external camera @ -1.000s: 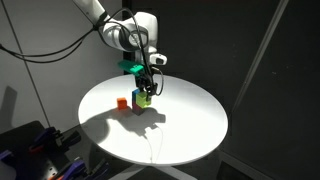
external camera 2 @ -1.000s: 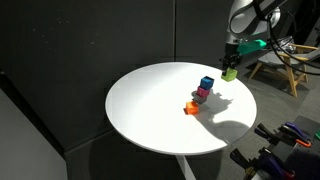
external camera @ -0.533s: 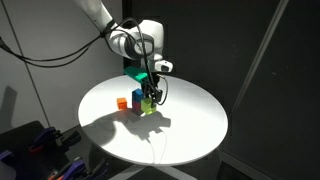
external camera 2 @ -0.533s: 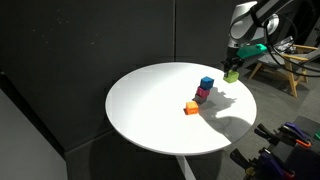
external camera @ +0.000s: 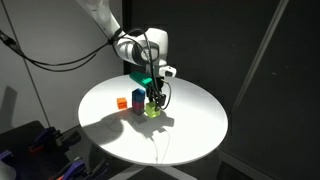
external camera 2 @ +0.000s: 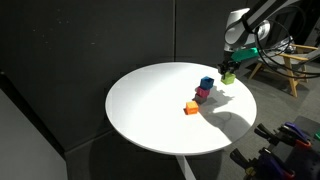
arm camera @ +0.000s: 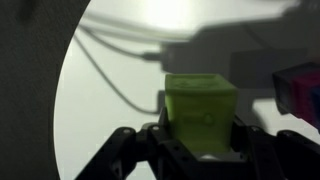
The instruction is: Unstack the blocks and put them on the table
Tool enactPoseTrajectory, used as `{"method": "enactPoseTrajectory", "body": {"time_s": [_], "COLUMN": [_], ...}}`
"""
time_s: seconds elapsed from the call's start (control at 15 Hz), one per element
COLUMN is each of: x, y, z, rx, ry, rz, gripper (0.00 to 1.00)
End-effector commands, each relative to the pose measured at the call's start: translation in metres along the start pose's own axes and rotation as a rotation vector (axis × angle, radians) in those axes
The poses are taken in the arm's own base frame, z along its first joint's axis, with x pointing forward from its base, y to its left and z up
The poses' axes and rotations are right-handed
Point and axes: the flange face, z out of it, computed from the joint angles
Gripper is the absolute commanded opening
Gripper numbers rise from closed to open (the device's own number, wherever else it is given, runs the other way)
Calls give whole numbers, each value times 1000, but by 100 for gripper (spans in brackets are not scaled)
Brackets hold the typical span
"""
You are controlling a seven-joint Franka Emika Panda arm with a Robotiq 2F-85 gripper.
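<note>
My gripper (arm camera: 200,132) is shut on the yellow-green block (arm camera: 200,105), one finger against each side. In both exterior views the gripper (external camera: 153,101) (external camera 2: 229,70) holds this block (external camera: 153,110) (external camera 2: 228,77) low over the white table (external camera: 190,125) (external camera 2: 150,110), beside the stack. The stack has the blue block (external camera: 138,95) (external camera 2: 207,82) on top of the magenta block (external camera 2: 203,92) (arm camera: 300,90). What lies below the magenta one is too small to tell. Whether the held block touches the tabletop I cannot tell.
An orange cube (external camera: 121,102) (external camera 2: 190,107) sits on the table next to the stack. A cable's shadow runs across the white top (arm camera: 105,70) in the wrist view. Dark walls surround the table, and a wooden chair (external camera 2: 285,65) stands behind it.
The gripper has carried the yellow-green block sideways away from the stack and downward toward the tabletop. The stack and the orange cube have not moved.
</note>
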Motion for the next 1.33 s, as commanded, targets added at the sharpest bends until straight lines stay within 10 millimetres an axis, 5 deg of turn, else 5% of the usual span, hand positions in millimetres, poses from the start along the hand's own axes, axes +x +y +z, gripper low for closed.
{"method": "enactPoseTrajectory", "body": {"time_s": [0.0,0.87,0.93,1.27], "x": [21,54,47,48], "y": [-10,-34,-31,-31], "z": [6,8,13,11], "rx": [10,12,4,5], "ry": [0,30,33,37], "rz": [19,13,-14,-10], "gripper": [28,28,53,53]}}
